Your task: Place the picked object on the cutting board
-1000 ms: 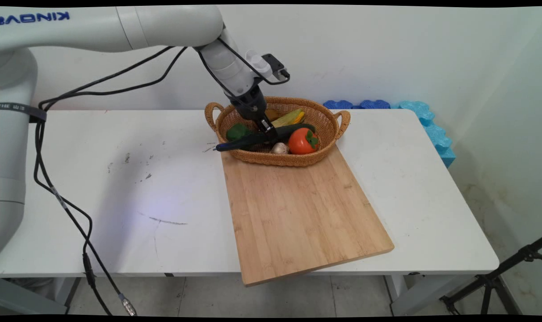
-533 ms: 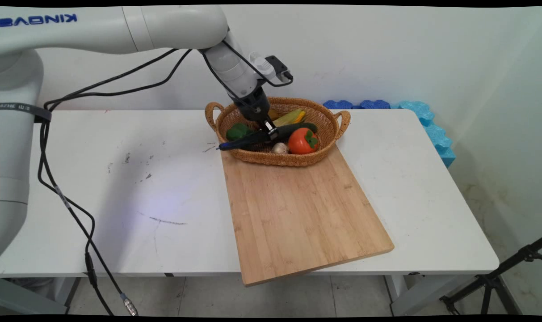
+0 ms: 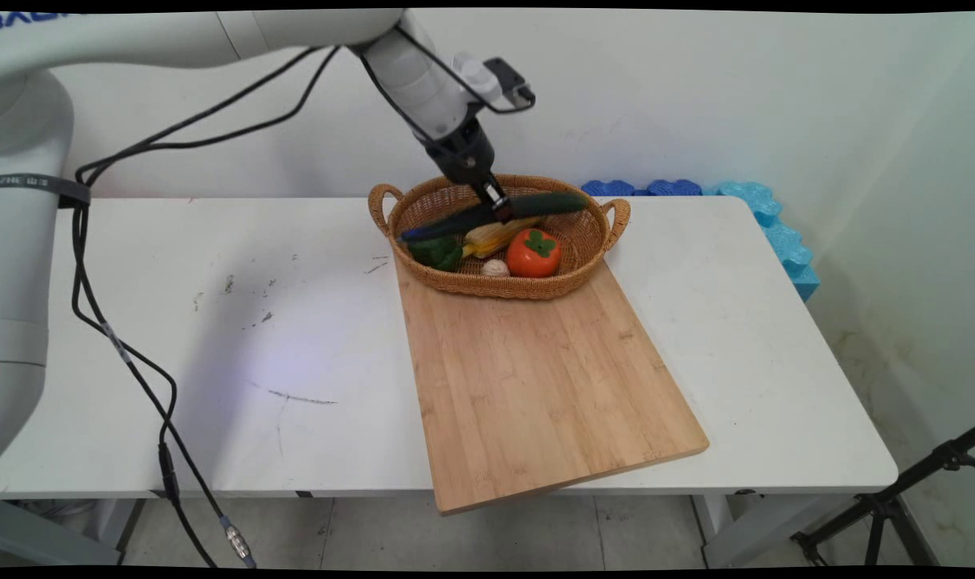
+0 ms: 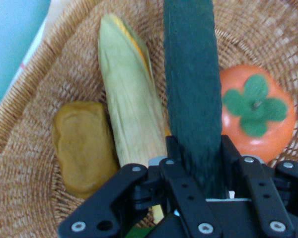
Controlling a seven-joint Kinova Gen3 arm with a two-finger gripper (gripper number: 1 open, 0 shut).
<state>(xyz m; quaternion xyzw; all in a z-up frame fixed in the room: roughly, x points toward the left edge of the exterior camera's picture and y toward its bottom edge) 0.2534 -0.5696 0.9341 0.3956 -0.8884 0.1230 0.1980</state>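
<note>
Wicker basket on far end of wood cutting board, white table. Change vs 0.5 s ago: dark green cucumber, then lying low among contents, now lifted level w/ basket rim, held crosswise. Gripper pinching cucumber mid-length; hand view confirms fingers clamped either side. Still in basket: corn, persimmon, garlic, green pepper, brown lump. Corn, pepper shifted. No readable labels on the items.
</note>
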